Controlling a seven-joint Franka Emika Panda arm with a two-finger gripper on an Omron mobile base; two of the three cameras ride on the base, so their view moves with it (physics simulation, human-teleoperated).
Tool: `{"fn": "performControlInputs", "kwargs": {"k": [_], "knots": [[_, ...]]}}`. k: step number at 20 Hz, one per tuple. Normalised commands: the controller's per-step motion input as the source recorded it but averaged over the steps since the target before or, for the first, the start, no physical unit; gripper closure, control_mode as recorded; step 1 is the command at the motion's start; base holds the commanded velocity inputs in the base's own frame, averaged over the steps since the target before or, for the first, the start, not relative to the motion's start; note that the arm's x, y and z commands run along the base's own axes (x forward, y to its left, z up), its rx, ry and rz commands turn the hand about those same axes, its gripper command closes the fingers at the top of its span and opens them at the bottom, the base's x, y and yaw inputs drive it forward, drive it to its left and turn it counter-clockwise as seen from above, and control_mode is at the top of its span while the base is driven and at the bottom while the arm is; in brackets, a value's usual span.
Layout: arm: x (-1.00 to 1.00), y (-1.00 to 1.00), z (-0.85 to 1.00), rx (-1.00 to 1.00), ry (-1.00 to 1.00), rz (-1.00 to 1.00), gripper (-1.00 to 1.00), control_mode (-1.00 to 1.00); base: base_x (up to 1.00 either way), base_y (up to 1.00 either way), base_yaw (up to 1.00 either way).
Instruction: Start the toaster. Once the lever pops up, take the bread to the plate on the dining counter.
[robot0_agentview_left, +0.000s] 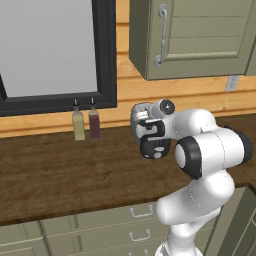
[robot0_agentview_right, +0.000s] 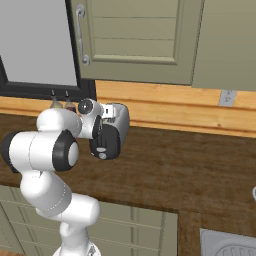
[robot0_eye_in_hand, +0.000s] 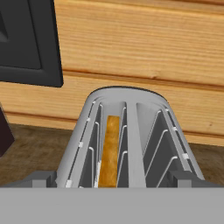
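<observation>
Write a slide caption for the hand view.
Open gripper hovers above the toaster, bread in its left slot.

Bread (robot0_eye_in_hand: 109, 151) sits in toaster's (robot0_eye_in_hand: 131, 131) left slot (hand view).

Your arm (robot0_agentview_left: 200, 200) is a glossy white Franka build — fat rounded tube sections that swell into bulbous elbows. You can see dark, almost black rings where the segments meet, the broadest one capping the big round joint (robot0_agentview_left: 189, 157) like a flat disc. The wrist ends in a blocky black-and-white hand (robot0_agentview_left: 150, 135) with a small grey round cap (robot0_agentview_right: 86, 107) carrying a dark centre. Your two fingers (robot0_eye_in_hand: 41, 178) are short, squared and dark grey — plain stubs, no markings or cables showing.
</observation>
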Motion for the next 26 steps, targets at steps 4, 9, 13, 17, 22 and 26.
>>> {"fn": "performControlInputs", "kwargs": {"k": [4,9,13,17,22,26], "knots": [[0.0,0.0,0.0,0.0,0.0,0.0,-1.0,-1.0,0.0,0.0,0.0],[0.0,0.0,0.0,0.0,0.0,0.0,-1.0,-1.0,0.0,0.0,0.0],[0.0,0.0,0.0,0.0,0.0,0.0,-1.0,-1.0,0.0,0.0,0.0],[0.0,0.0,0.0,0.0,0.0,0.0,-1.0,-1.0,0.0,0.0,0.0],[0.0,0.0,0.0,0.0,0.0,0.0,-1.0,-1.0,0.0,0.0,0.0],[0.0,0.0,0.0,0.0,0.0,0.0,-1.0,-1.0,0.0,0.0,0.0]]}}
